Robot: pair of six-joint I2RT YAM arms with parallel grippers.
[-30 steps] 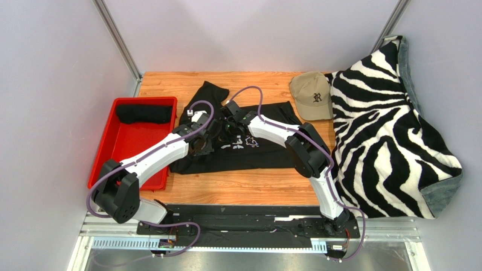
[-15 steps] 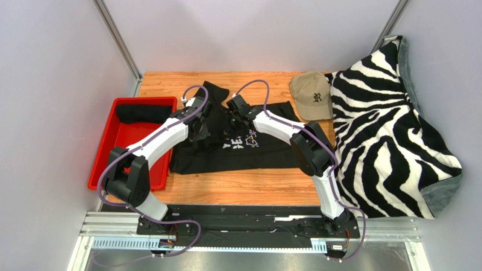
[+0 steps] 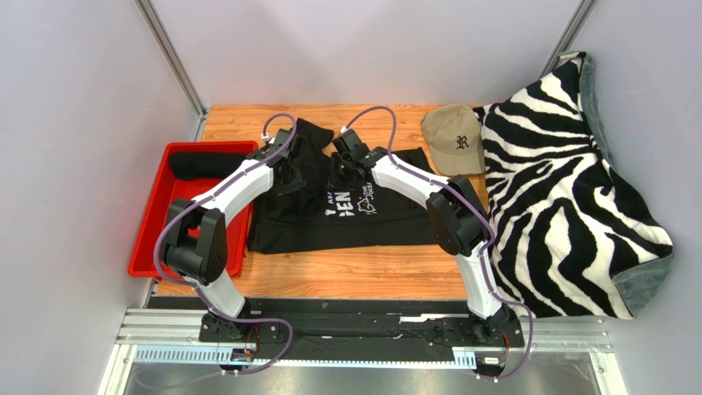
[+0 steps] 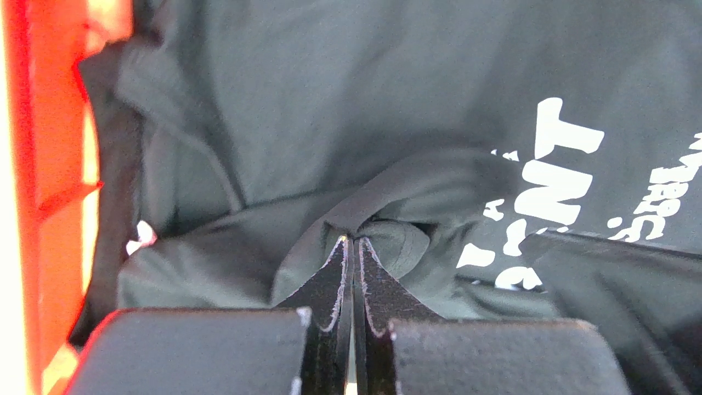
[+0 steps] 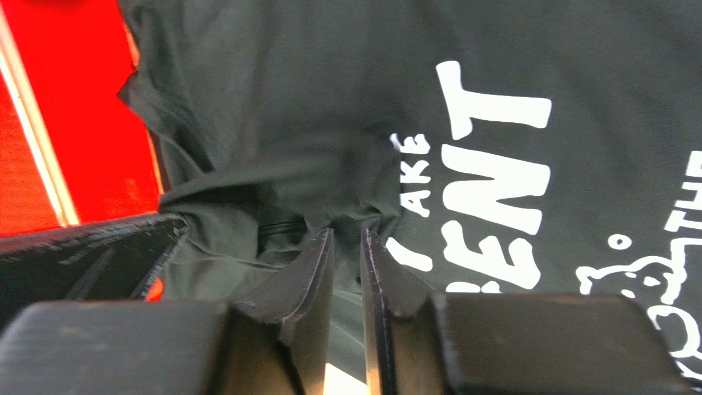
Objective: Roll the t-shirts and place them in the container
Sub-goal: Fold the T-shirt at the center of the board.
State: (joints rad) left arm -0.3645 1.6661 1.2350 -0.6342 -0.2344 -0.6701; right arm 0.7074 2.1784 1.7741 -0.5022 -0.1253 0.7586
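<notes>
A black t-shirt (image 3: 346, 220) with white print lies spread on the wooden table, partly folded at its near edge. My left gripper (image 3: 285, 174) sits at the shirt's far left part, shut on a bunched fold of cloth (image 4: 387, 234); its tips (image 4: 354, 240) are pressed together. My right gripper (image 3: 346, 169) is just right of it over the shirt's far middle. Its jaws (image 5: 346, 232) stand a little apart, with wrinkled cloth (image 5: 329, 107) at the tips and none clamped between them. A second black t-shirt (image 3: 210, 165), rolled up, lies in the red tray (image 3: 177, 239).
The red tray borders the shirt on the left, and its wall (image 4: 33, 164) shows close by in both wrist views. A tan cap (image 3: 455, 140) lies at the far right of the table. A zebra-print blanket (image 3: 568, 189) covers the right side.
Both grippers have moved toward the far edge and now hide less of the white print. The right jaws, shut before, have parted. The left stays shut.
</notes>
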